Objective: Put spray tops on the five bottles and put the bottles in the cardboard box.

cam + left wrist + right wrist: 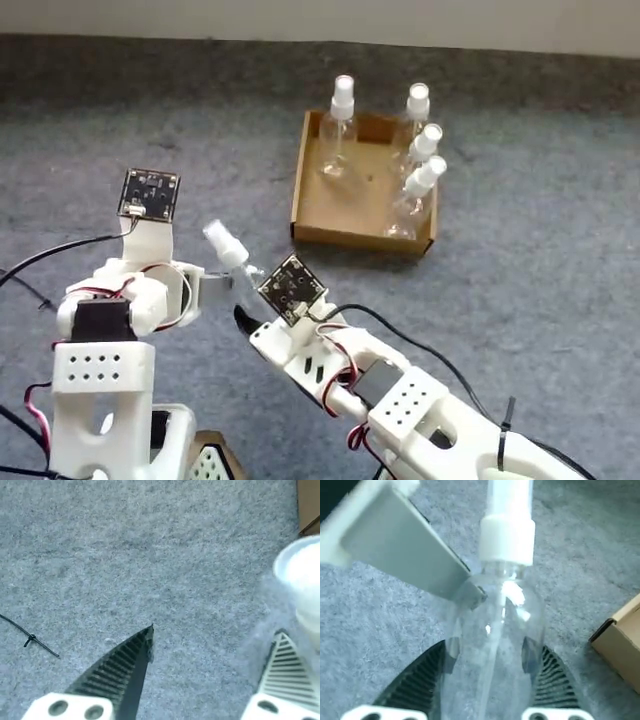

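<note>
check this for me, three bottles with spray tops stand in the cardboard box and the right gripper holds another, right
Not three: the high view shows four capped bottles standing in the cardboard box. The rest holds: the right gripper grips a fifth bottle.

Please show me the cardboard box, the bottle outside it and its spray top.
cardboard box (pixel 360 238), high view, on its front wall.
bottle outside the box (pixel 495 645), right wrist view, on its clear body.
spray top (pixel 507 540), right wrist view, on its white collar.
</note>
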`<state>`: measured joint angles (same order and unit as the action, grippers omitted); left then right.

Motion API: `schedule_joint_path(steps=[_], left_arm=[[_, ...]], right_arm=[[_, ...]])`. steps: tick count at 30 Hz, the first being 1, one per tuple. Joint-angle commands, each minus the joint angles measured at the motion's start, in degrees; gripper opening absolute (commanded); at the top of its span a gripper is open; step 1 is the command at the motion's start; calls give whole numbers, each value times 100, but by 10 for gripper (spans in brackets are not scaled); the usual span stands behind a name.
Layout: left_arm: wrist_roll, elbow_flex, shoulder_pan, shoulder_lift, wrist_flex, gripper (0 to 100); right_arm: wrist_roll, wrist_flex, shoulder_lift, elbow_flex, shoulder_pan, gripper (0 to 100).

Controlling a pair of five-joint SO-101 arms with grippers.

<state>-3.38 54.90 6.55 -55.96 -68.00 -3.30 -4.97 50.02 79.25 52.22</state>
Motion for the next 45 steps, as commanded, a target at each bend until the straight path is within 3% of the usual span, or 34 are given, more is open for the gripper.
schedule_joint_path(steps=[1, 9, 20, 27, 31, 39, 45], left_arm=[[-26, -295, -127, -66, -70, 341], [-26, -312, -127, -66, -26, 341], [-18, -716, -154, -57, -62, 341], [-18, -602, -154, -57, -70, 341], [-26, -611, -136, -57, -70, 341], [-26, -699, -57, -66, -18, 341], [-26, -1218, 796, -66, -18, 341]], right_arm=[[-70, 295, 48, -382, 66, 110], [-79, -136, 48, -418, 75, 240], [-651, -303, 22, -409, 347, 241], [-659, -303, 40, -426, 312, 64], [-642, -84, 48, -541, 110, 12], [-642, -57, 48, -576, -470, 4], [-668, -57, 57, -576, -541, 4]])
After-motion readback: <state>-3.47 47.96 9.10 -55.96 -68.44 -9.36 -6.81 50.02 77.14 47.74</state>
